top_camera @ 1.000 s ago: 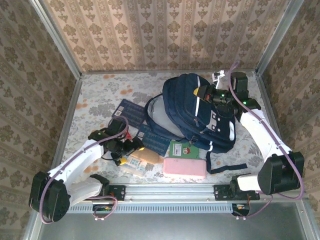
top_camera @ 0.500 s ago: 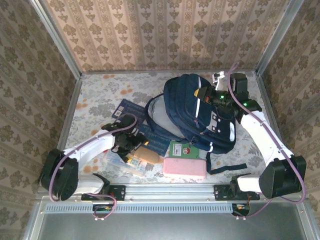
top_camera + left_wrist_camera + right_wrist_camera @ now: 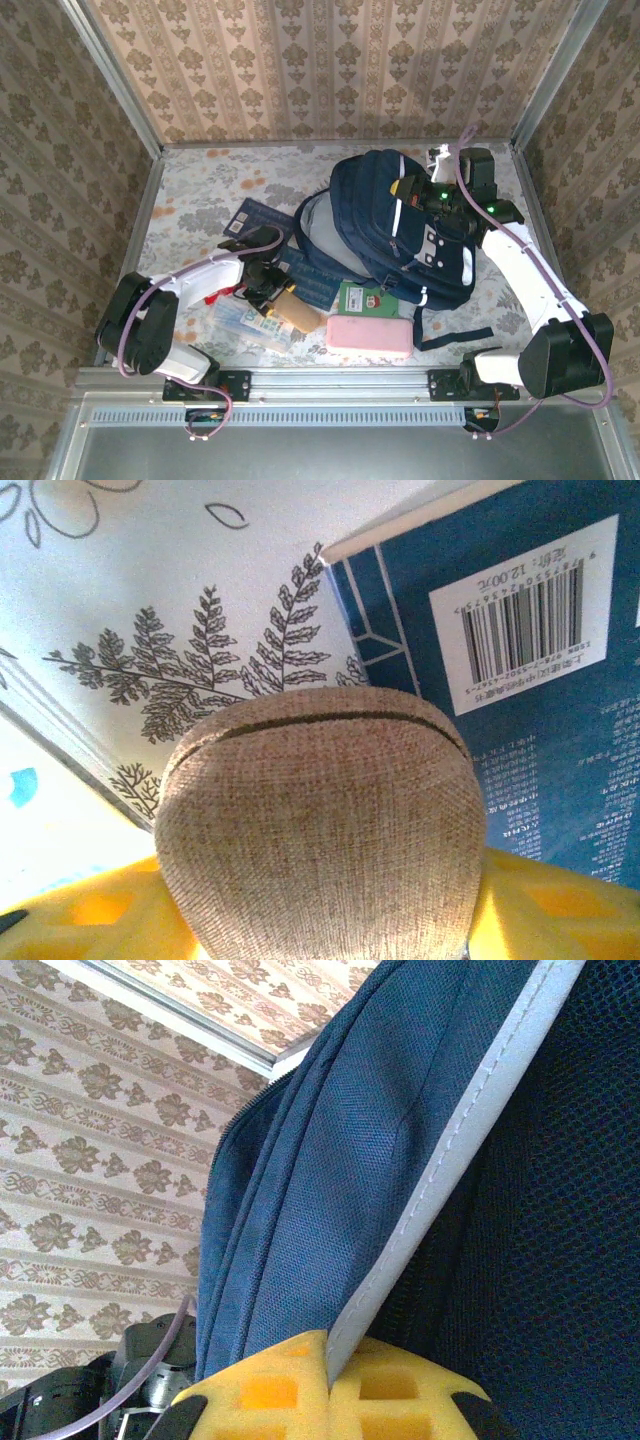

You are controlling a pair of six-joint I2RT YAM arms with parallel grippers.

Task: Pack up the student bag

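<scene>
Top view: the student bag (image 3: 400, 235), a large navy backpack with white stripes, lies right of centre on the floral tabletop (image 3: 200, 190). Its main compartment gapes toward 9 o'clock. The right pincer (image 3: 412, 187) sits at the bag's 12 o'clock edge. At the bag's 6 o'clock lie a green booklet (image 3: 362, 298) and, nearer the arms, a pink case (image 3: 368, 335). At its 8 o'clock the left pincer (image 3: 268, 292) is down over a tan pouch (image 3: 295, 313), with a blue book (image 3: 318, 275) beside them toward 2 o'clock.

Left wrist view: the woven tan pouch fills the centre, and yellow fingers (image 3: 90, 910) flank it at 7 and 5 o'clock. Whether they press it cannot be told. The blue book, barcode showing, lies at 2 o'clock.

Right wrist view: at 6 o'clock the yellow pads (image 3: 270, 1390) are clamped together on the bag's pale piped edge. Navy fabric rises toward 1 o'clock.
</scene>
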